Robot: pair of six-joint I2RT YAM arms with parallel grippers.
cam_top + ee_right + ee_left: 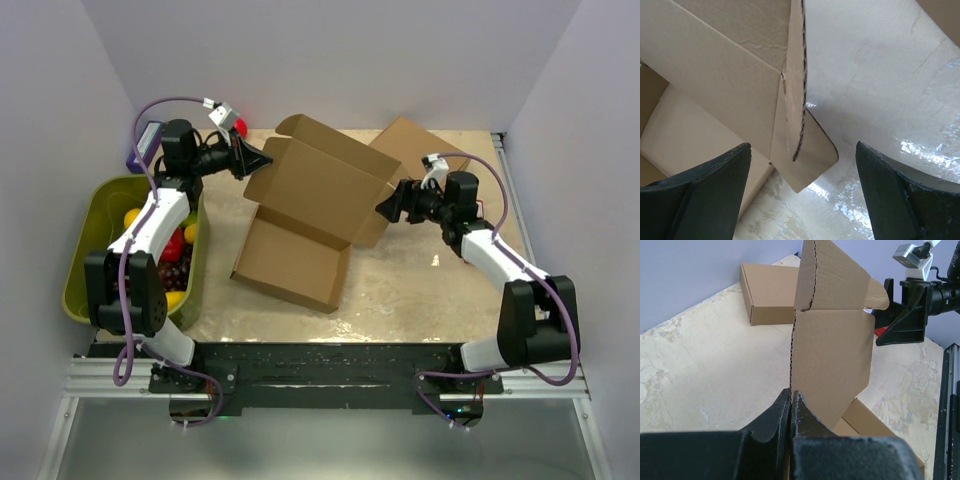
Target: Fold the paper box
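An enclosure of plain pale lavender walls (350,50) bounds the workspace on the left, far and right sides. At the far left, an olive-green bin (78,275) stands against the left edge of the surface (410,295) and holds yellow, red and dark fruit. The surface is pale beige with mottled, worn patches and a glossy sheen near its front edge. The left claw (262,160) reaches in from the far left corner. Its fingers are pressed together on the corrugated edge of an upright flap of the paper box (295,262). The paper box lies at the centre of the surface, set at an angle. Its shallow tray rests flat towards the front, and its large lid panel with side flaps is raised over the far side. Behind and to the right of it, a second brown carton (418,143), fully formed and shut, lies flat near the far edge. The paper box's lid hides part of it. The right claw (386,207) comes in from the right at the lid's right-hand flap. Its jaws stand wide apart, one on each side of the flap's edge. The right wrist view shows a gap on both sides, with no contact. A black base plate on an aluminium rail (320,378) runs along the near edge.
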